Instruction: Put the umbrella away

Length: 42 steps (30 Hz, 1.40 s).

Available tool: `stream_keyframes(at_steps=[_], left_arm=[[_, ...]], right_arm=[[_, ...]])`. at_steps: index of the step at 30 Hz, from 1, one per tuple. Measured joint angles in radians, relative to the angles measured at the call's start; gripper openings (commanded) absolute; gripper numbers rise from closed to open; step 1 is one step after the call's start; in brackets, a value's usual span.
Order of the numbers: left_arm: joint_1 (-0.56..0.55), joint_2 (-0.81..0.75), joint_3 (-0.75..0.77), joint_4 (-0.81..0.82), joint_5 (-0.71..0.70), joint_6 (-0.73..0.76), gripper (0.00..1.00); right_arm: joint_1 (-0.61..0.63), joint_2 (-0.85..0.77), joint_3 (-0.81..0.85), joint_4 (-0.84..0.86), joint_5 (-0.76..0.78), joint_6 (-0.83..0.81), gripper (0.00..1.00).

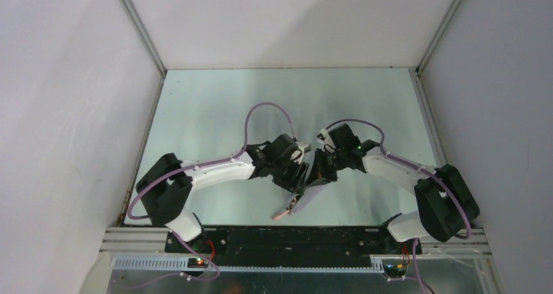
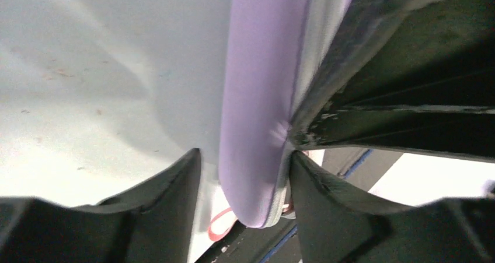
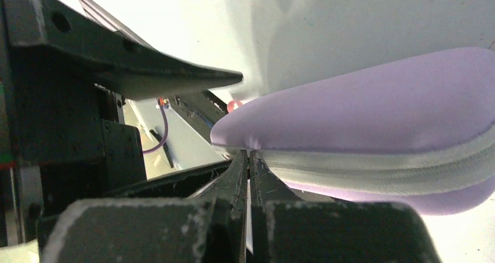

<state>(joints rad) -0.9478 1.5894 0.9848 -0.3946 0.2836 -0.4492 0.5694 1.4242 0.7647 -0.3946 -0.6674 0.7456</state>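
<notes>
The umbrella is hidden in every view. A smooth pale lilac case (image 2: 260,88) with a grey zip seam hangs between both arms over the table's near middle. My left gripper (image 2: 245,153) stands open around the case's end: the right finger (image 2: 327,199) touches the seam, and the left finger (image 2: 169,187) is a little apart from it. My right gripper (image 3: 250,153) is shut, its tips pressed against the zip seam of the case (image 3: 373,111). Whether it pinches something thin I cannot tell. From above, the left gripper (image 1: 301,176) and right gripper (image 1: 317,173) meet head to head.
A pink strap loop (image 1: 285,210) hangs from the case's end toward the near table edge; it also shows as the loop (image 2: 217,227). The pale green table (image 1: 215,105) is boxed by white walls. A black base rail (image 1: 293,238) runs along the front.
</notes>
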Motion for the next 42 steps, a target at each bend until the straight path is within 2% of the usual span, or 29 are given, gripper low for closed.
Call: stream_keyframes(at_steps=[5,7,12,18,24,33,42], left_arm=[[0.018,-0.026,-0.006,-0.019,-0.05,0.011,0.97],[0.021,-0.064,-0.039,0.002,-0.061,0.015,0.99],[0.018,-0.212,-0.233,0.127,-0.063,0.012,1.0],[0.002,-0.265,-0.333,0.264,-0.045,0.006,1.0],[-0.048,-0.271,-0.357,0.342,-0.034,0.006,1.0],[-0.067,-0.416,-0.388,0.386,-0.062,-0.022,1.0],[-0.17,-0.307,-0.373,0.341,-0.179,-0.075,1.0]], right_arm=[[-0.016,-0.008,0.0,0.004,0.005,0.01,0.0],[-0.016,-0.009,0.0,0.007,0.006,0.016,0.0],[-0.016,-0.009,0.0,0.018,0.007,0.034,0.0],[-0.016,-0.008,0.0,0.023,0.005,0.037,0.0],[-0.016,-0.005,0.0,0.024,0.004,0.042,0.0],[-0.016,-0.005,0.0,0.03,0.005,0.053,0.0],[-0.016,-0.005,0.0,0.043,0.008,0.071,0.0]])
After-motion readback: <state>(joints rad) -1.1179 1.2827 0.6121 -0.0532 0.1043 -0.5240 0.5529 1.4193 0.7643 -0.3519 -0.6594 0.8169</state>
